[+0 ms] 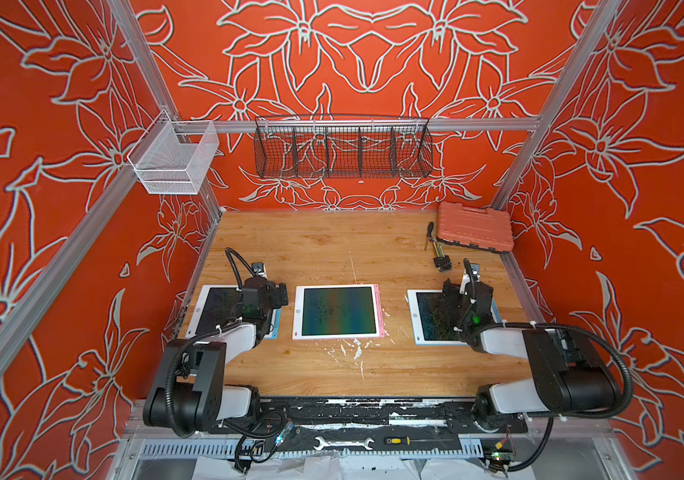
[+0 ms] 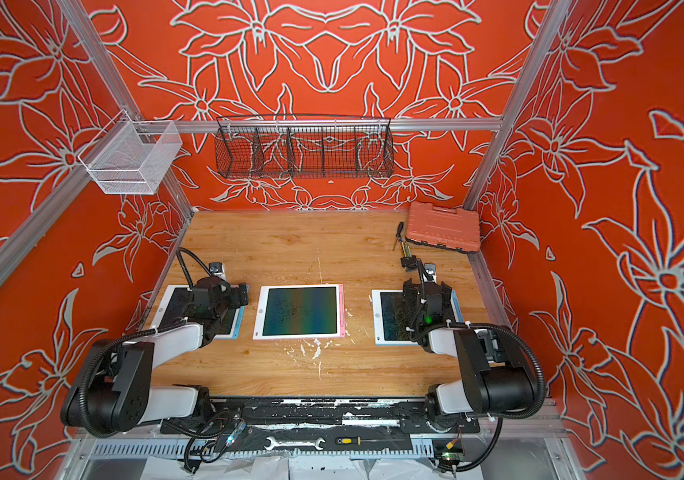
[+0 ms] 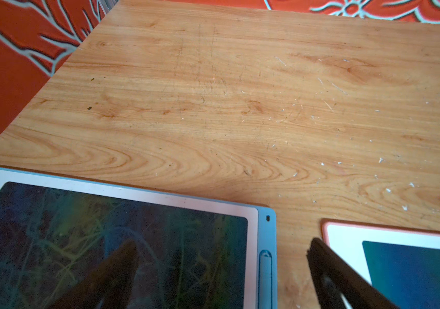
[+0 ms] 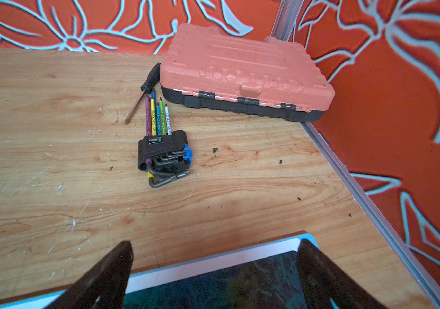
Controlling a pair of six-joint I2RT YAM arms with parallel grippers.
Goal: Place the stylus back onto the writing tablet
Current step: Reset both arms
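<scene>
Wooden counter (image 1: 332,249) in both top views carries a pink-edged white writing tablet (image 1: 338,311) between two blue-edged ones. In the left wrist view the left end effector (image 3: 221,242) is released, fingers (image 3: 112,275) spread. The slim pale-blue stylus (image 3: 265,273) lies docked in the left blue-edged tablet's (image 3: 122,194) side groove, between those fingers. In the right wrist view the right end effector (image 4: 215,243) hangs released over the right blue-edged tablet (image 4: 213,263).
</scene>
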